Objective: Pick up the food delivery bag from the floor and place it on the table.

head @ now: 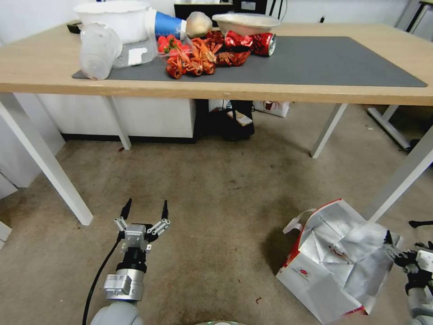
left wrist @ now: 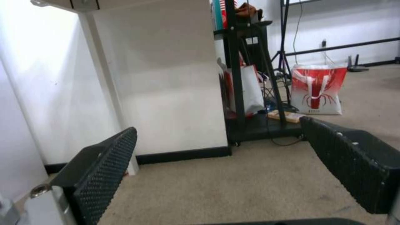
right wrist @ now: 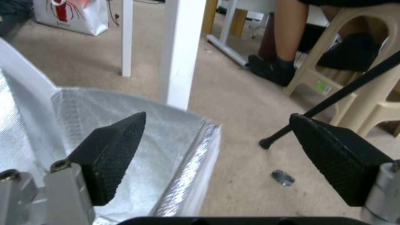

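Note:
The food delivery bag [head: 333,262] stands open on the floor [head: 216,189] at the lower right, its silver foil lining [right wrist: 117,125] facing up and a white loop handle on its far side. My right gripper [head: 406,246] is open at the bag's right rim. One finger [right wrist: 112,153] is over the foil inside and the other finger [right wrist: 337,153] is outside over the floor [right wrist: 242,93]. My left gripper [head: 145,210] hangs open and empty low over the floor at the lower left, far from the bag. The table [head: 315,92] with its grey mat [head: 338,58] spans the back.
White table legs [head: 49,171] [head: 397,185] flank the floor; one leg [right wrist: 183,47] stands just behind the bag. Bowls, a cup, red shells and a crushed can [head: 252,43] crowd the mat's left. A small white bag with red print [left wrist: 317,89] sits under the table. A person's leg [right wrist: 287,47] and chair are nearby.

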